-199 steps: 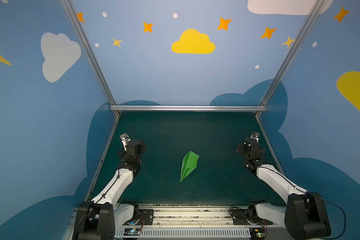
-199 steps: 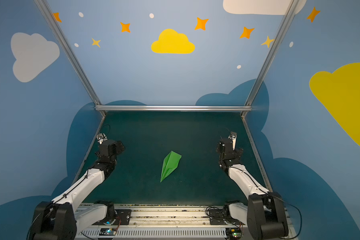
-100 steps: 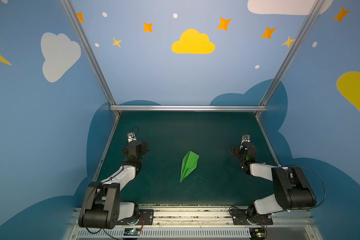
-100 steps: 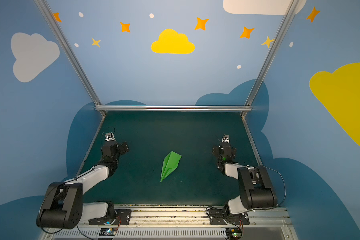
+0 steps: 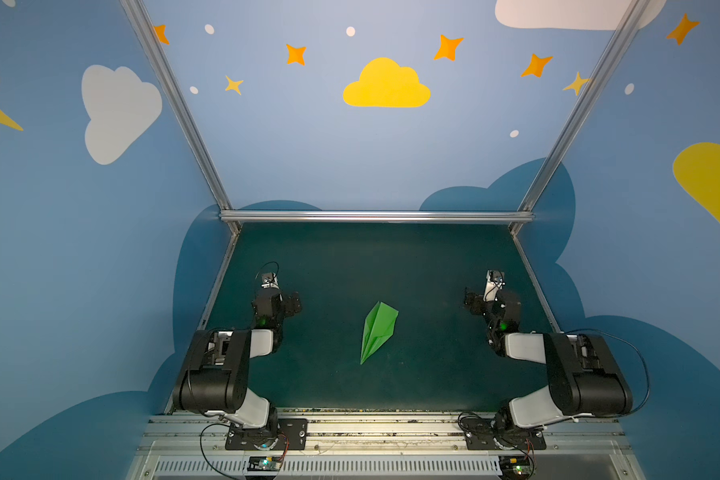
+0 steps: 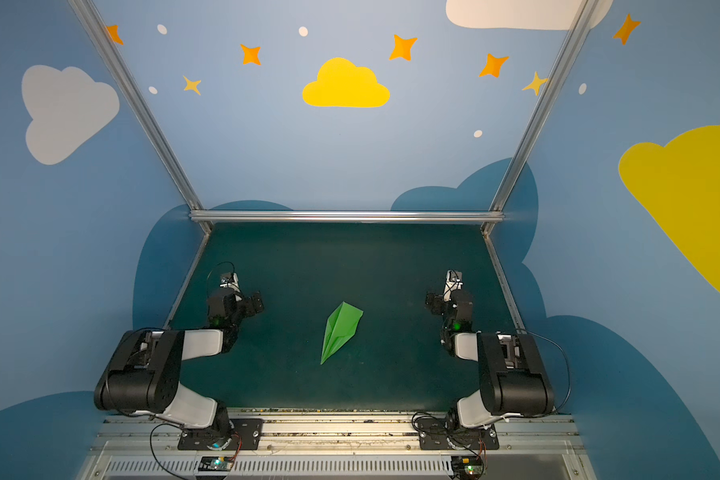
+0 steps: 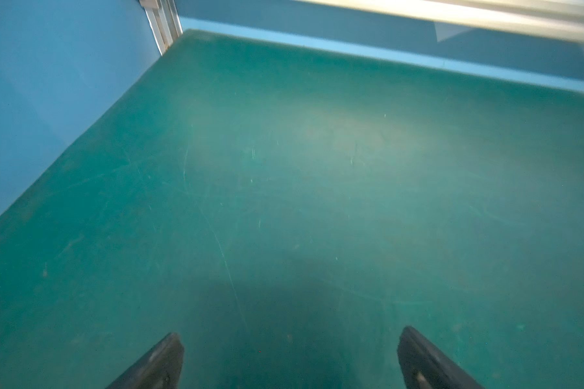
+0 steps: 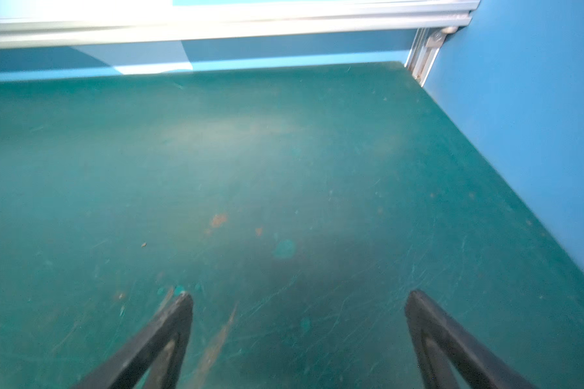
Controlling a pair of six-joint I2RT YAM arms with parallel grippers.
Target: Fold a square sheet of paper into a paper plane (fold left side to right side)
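- Near the middle of the mat (image 5: 350,257) lies the paper plane (image 5: 378,330), same spot as before, pointy end toward the arms' edge.
- Did the arms move?
- Yes. Both folded back, elbows up now. The left gripper (image 5: 290,302) sits by the left edge, the right gripper (image 5: 471,301) by the right edge, fingers (image 7: 167,357) spread wide over scratched mat.
- What's between them and the plane?
- Only dark green mat.
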